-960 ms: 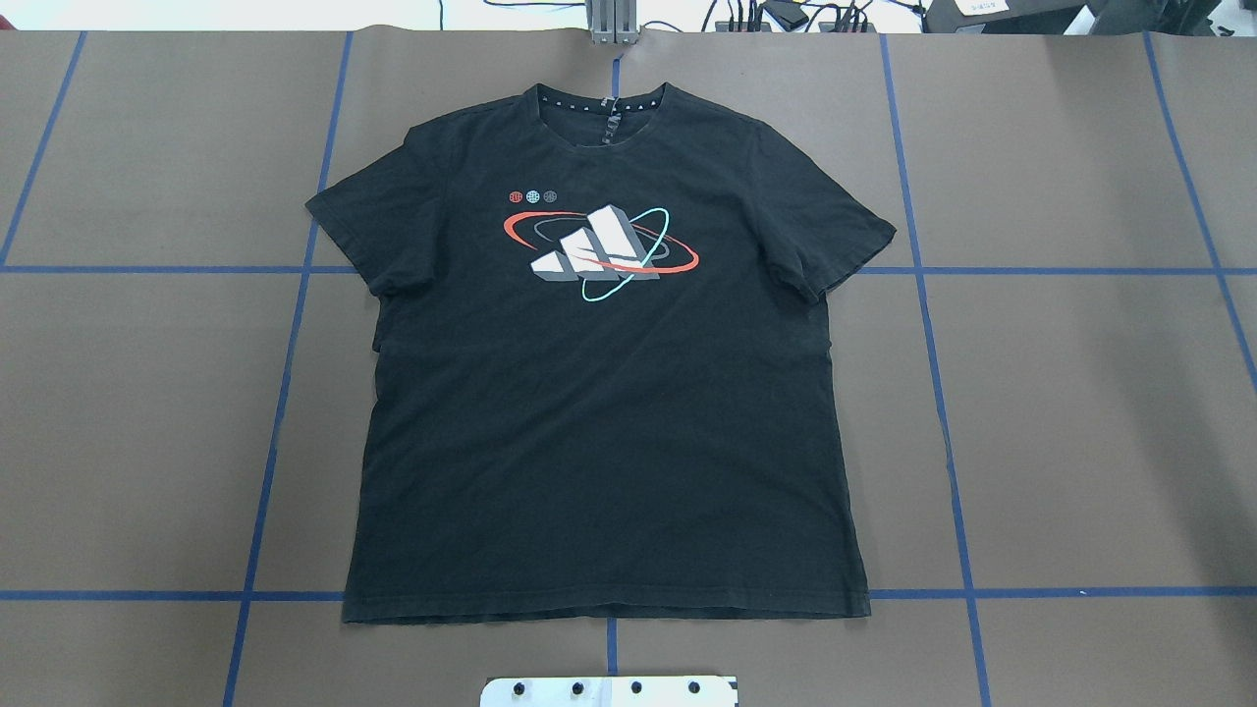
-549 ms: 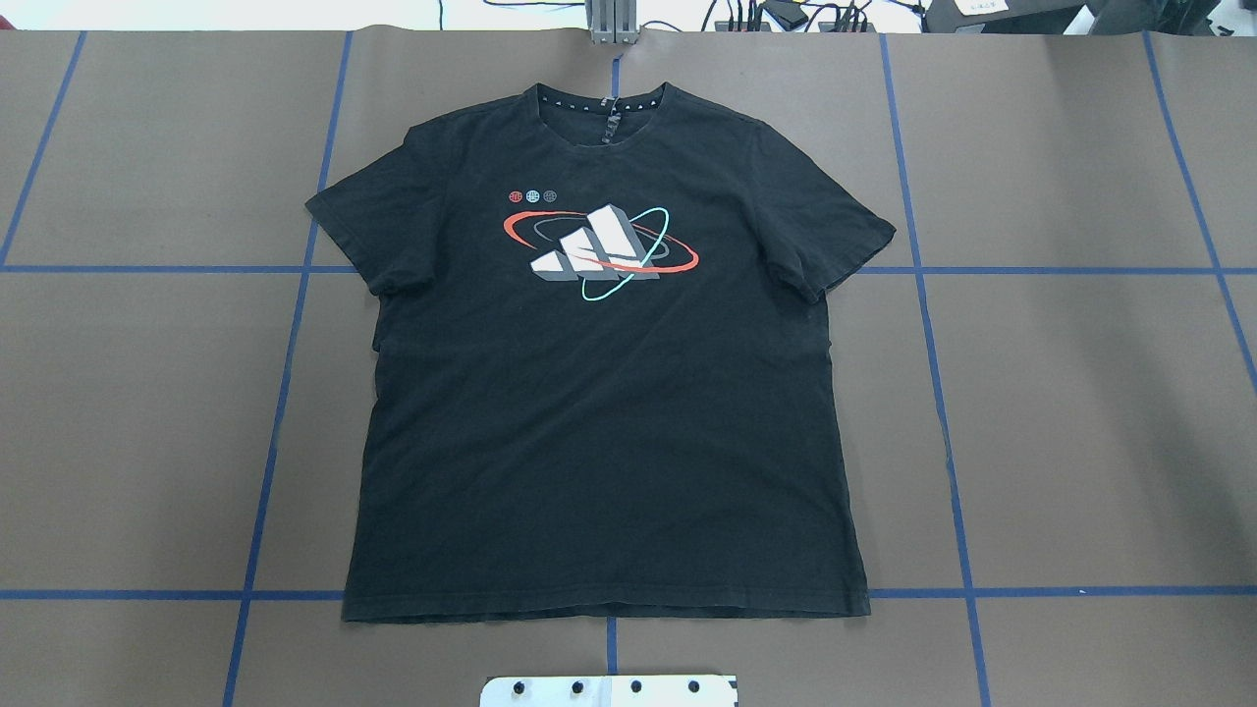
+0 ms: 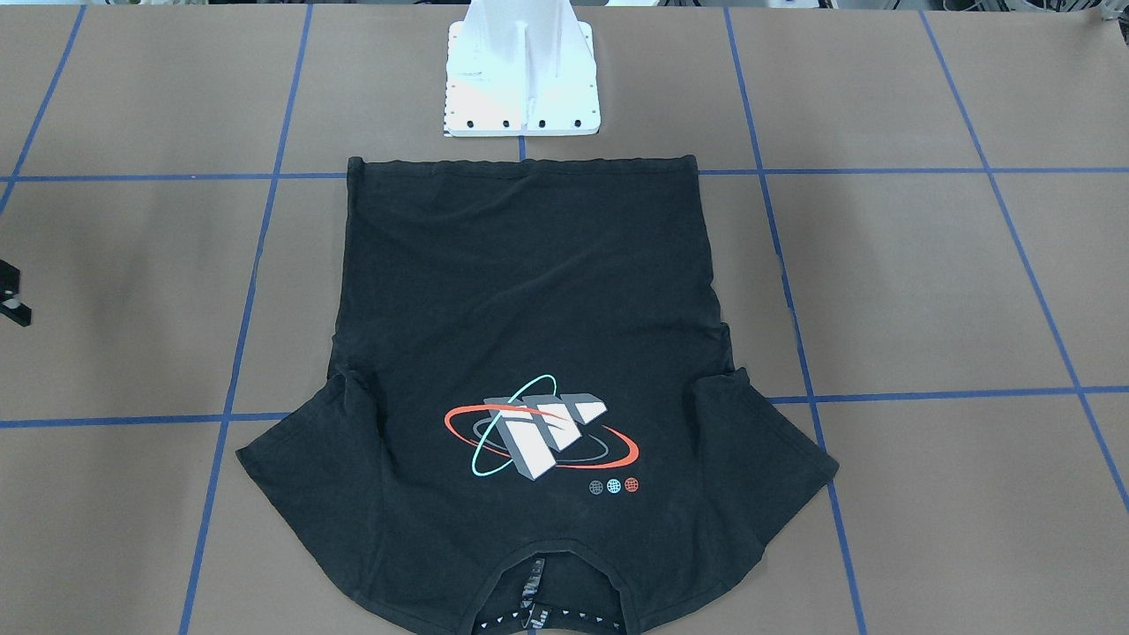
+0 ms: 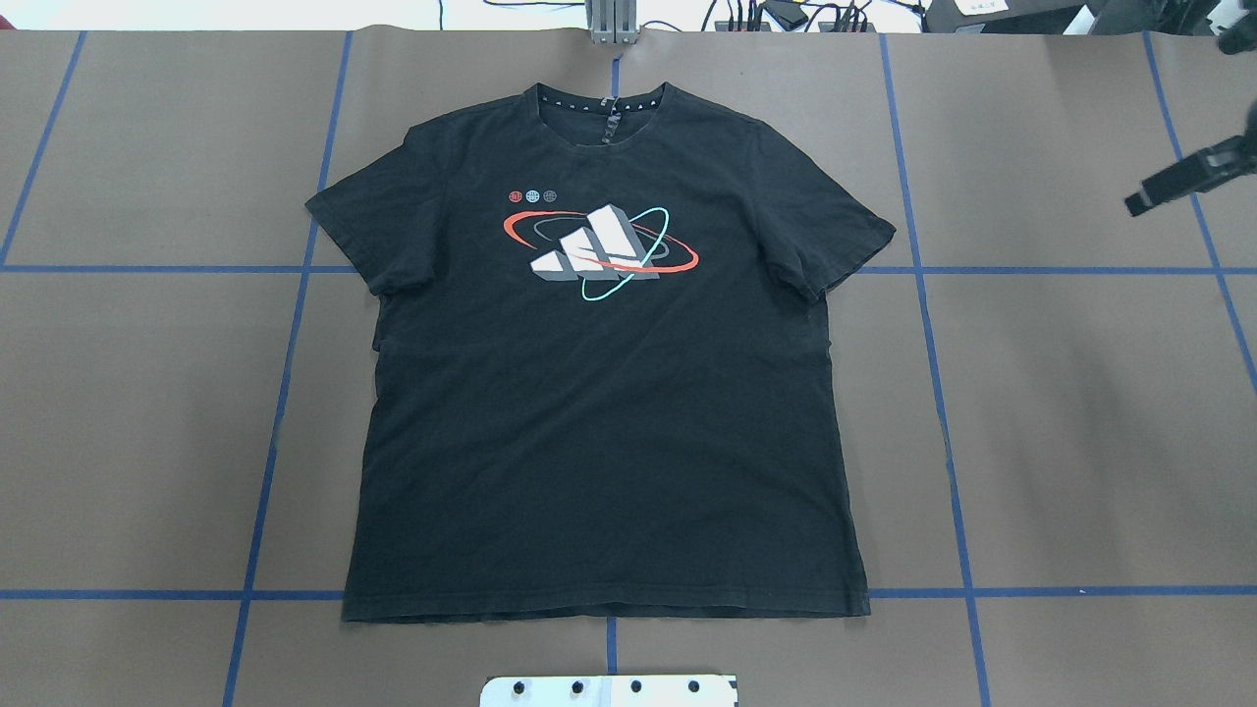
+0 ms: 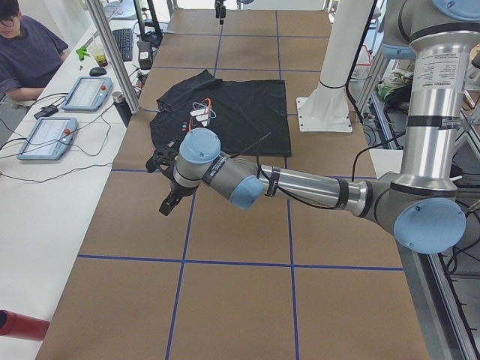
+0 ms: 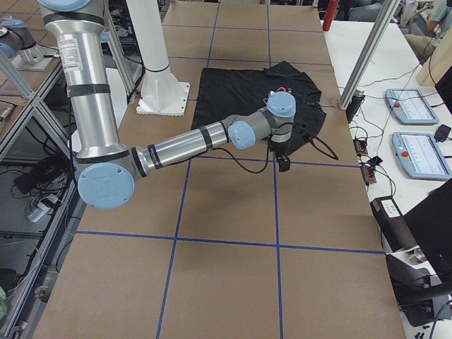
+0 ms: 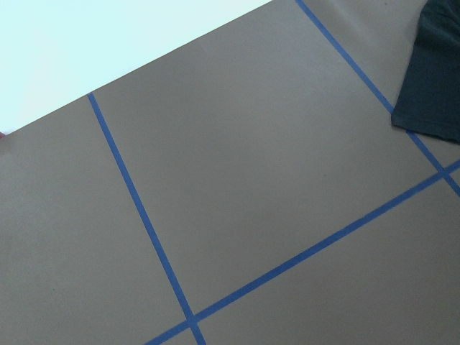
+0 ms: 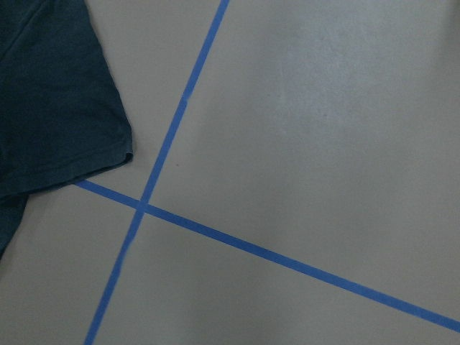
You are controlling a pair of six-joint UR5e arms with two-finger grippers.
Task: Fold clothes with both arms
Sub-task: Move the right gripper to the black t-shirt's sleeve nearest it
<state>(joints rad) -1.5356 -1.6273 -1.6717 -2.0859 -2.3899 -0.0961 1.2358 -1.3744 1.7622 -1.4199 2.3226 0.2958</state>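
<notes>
The black T-shirt (image 4: 609, 412) lay flat and logo-up in the middle of the brown table (image 4: 1080, 412), collar away from the robot, and nothing was folded yet. The right gripper (image 4: 1154, 191) hung out beyond its sleeve (image 4: 835, 236), and the left gripper (image 5: 168, 201) off the other sleeve (image 4: 368, 231). I couldn't tell whether either pair of fingers was spread or closed. The good approach, as I judged it, was to come in together, low, and pinch matching sleeve edges so the fold landed square.

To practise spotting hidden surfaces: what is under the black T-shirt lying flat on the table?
The brown paper table covering and blue tape lines pass beneath the black short-sleeved T-shirt; whatever else lies below is covered.
</notes>
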